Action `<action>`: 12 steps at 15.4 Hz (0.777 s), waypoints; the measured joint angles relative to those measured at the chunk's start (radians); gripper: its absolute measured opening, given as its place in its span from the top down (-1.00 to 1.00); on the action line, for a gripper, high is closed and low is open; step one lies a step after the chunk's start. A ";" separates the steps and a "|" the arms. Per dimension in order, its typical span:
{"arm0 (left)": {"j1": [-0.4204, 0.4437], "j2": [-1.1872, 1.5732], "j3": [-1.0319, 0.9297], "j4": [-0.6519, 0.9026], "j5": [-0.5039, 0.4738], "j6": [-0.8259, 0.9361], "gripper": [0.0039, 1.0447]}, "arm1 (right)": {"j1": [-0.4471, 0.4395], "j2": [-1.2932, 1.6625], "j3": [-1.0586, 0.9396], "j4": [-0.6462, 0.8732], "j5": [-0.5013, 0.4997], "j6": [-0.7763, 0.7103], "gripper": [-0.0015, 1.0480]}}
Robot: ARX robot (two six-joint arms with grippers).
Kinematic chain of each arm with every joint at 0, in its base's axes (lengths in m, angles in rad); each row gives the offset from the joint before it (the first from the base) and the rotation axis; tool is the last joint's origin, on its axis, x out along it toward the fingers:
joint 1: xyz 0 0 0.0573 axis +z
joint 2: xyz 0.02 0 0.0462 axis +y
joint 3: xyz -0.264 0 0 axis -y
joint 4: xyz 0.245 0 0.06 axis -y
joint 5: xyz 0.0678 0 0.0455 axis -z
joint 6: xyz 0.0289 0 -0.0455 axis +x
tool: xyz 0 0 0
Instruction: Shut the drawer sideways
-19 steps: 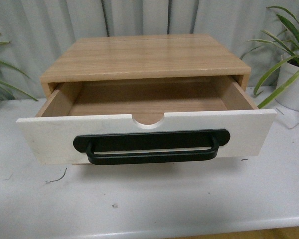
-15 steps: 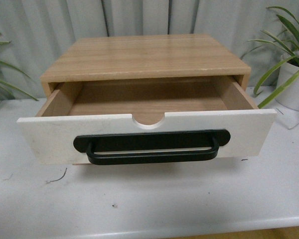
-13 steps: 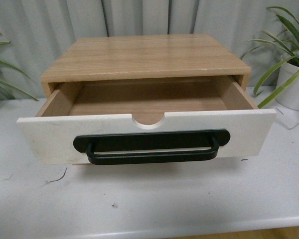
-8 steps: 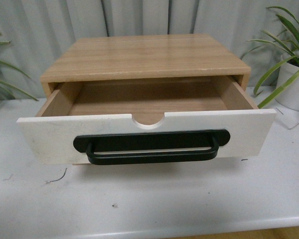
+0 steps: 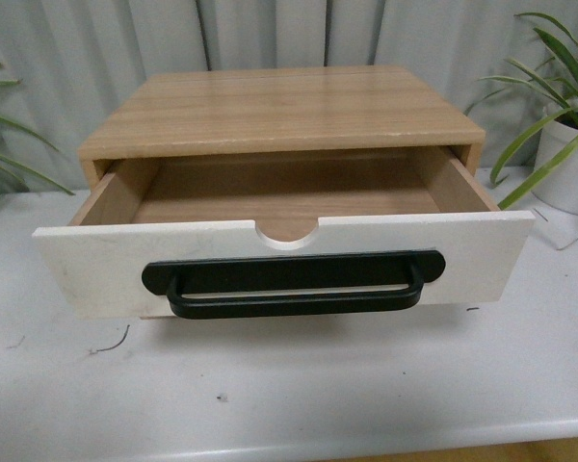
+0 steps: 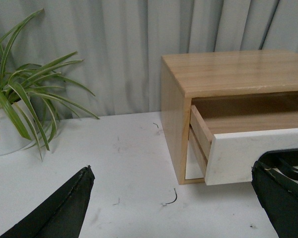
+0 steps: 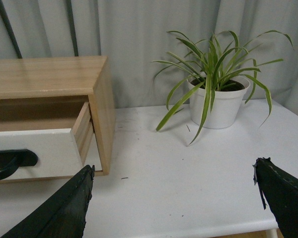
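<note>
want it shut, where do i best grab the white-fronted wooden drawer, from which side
Probably the long black bar handle on the white-fronted wooden drawer, from the front: the bar runs level and stands off the drawer, leaving a gap behind.

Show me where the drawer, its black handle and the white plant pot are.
drawer (image 5: 462, 260): front view, right part of its white front.
black handle (image 5: 289, 305): front view, middle of the bar.
white plant pot (image 7: 226, 109): right wrist view, the pot's side wall.
</note>
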 joint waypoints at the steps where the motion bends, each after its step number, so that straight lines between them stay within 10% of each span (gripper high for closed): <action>1: 0.000 0.000 0.000 0.000 0.000 0.000 -0.88 | 0.000 0.000 0.000 0.000 0.000 0.000 -0.88; 6: -0.032 0.021 0.002 0.104 0.047 -0.030 -0.88 | 0.064 0.154 0.055 -0.105 0.145 0.175 -0.88; 10: -0.340 0.391 0.037 0.109 0.214 0.194 -0.88 | 0.120 0.587 0.227 -0.017 -0.079 0.092 -0.88; 12: -0.356 0.654 0.109 0.202 0.288 0.382 -0.88 | 0.201 0.809 0.298 -0.022 -0.173 -0.086 -0.88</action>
